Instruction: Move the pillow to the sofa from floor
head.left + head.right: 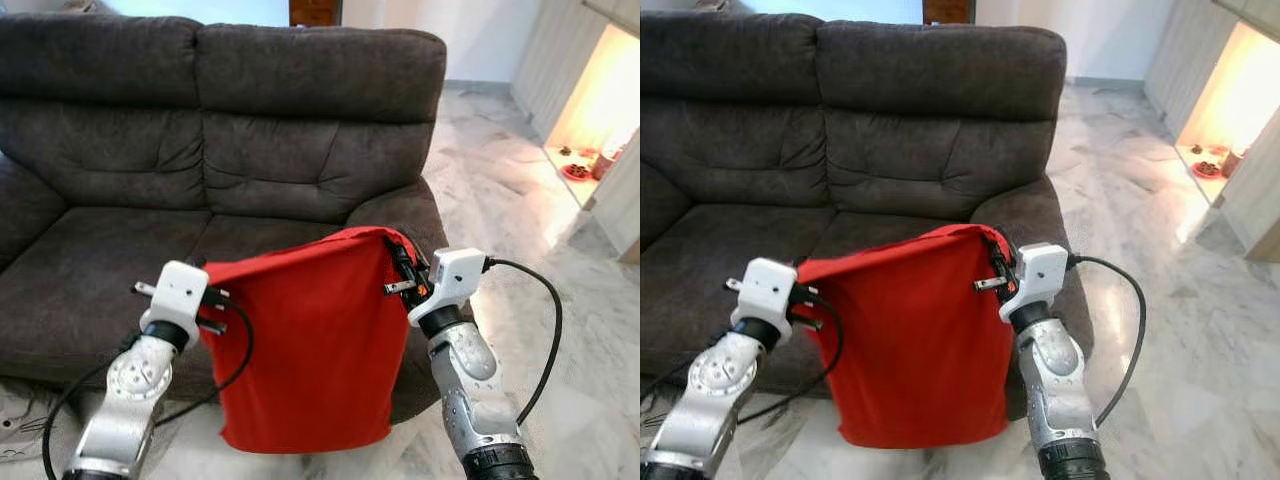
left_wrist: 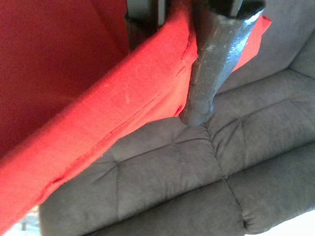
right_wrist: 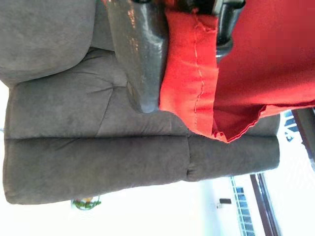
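Two silver arms nearest: left gripper [image 1: 213, 305] and right gripper [image 1: 400, 268], each with its fingers clamped on a top corner of one red pillow [image 1: 305, 350], which hangs clear of the marble floor [image 1: 520, 230] just in front of the sofa's [image 1: 230, 140] front edge, at its right seat. Pillow looks light, soft and limp, sagging flat like a near-empty cover, so the seamed top corners seem the surest hold. Count: one pillow, one grey two-seat sofa, two grippers.

Silver arms, white wrist housings, black cables
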### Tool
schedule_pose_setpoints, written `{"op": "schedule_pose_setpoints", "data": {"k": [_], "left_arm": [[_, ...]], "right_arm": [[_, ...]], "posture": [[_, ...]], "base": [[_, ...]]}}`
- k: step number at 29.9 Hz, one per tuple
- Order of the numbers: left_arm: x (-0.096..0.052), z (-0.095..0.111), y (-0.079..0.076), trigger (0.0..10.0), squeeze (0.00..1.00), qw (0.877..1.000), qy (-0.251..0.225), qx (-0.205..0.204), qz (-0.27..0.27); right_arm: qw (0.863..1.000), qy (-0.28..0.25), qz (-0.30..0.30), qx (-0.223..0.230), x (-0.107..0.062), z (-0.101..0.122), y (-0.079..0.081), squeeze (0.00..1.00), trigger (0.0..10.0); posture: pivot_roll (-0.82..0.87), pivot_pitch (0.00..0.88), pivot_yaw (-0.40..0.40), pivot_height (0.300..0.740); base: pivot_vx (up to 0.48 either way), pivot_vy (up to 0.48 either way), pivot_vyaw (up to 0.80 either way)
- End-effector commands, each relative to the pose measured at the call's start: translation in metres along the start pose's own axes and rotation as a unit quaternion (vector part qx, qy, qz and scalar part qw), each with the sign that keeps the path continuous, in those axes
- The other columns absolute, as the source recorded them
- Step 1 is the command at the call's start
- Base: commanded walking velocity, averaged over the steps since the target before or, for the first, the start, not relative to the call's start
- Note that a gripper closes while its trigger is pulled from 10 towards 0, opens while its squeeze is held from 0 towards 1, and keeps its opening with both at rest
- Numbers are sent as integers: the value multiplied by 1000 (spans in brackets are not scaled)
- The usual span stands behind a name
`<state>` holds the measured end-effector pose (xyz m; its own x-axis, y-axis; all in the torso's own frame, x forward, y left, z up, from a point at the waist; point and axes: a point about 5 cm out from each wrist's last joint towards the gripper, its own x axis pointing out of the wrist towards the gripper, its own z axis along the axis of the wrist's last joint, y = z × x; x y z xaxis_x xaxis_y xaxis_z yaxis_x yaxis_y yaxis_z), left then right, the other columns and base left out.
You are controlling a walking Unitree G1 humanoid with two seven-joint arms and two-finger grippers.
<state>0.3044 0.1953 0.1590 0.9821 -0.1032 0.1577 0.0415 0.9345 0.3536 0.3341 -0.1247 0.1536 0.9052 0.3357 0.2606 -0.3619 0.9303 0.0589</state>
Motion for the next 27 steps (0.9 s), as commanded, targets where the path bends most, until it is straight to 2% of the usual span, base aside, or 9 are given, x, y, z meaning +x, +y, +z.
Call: {"op": "schedule_pose_setpoints", "data": {"k": [1,4,13,17,27], "left_arm": [[2,21,32,10000,0,997,-37,19,63],[5,29,37,10000,0,996,-47,21,67],[8,35,36,10000,0,997,-47,19,57],[11,42,41,10000,0,996,-56,23,64],[18,68,67,10000,0,991,-90,33,90]], "right_arm": [[998,-62,-12,-10,7,29,-8,0,10000],[998,-61,-12,-3,8,31,-6,0,10000],[998,-60,-26,6,10,34,-9,0,10000],[997,-65,-28,6,14,39,-10,0,10000],[991,-133,-29,-13,32,80,-12,0,10000]], "posture": [[73,76,2,740],[73,76,2,740],[72,72,2,740],[75,71,3,740],[78,69,7,740]], "base": [[311,0,794],[311,0,727],[316,0,0],[327,0,0],[330,0,0]]}}
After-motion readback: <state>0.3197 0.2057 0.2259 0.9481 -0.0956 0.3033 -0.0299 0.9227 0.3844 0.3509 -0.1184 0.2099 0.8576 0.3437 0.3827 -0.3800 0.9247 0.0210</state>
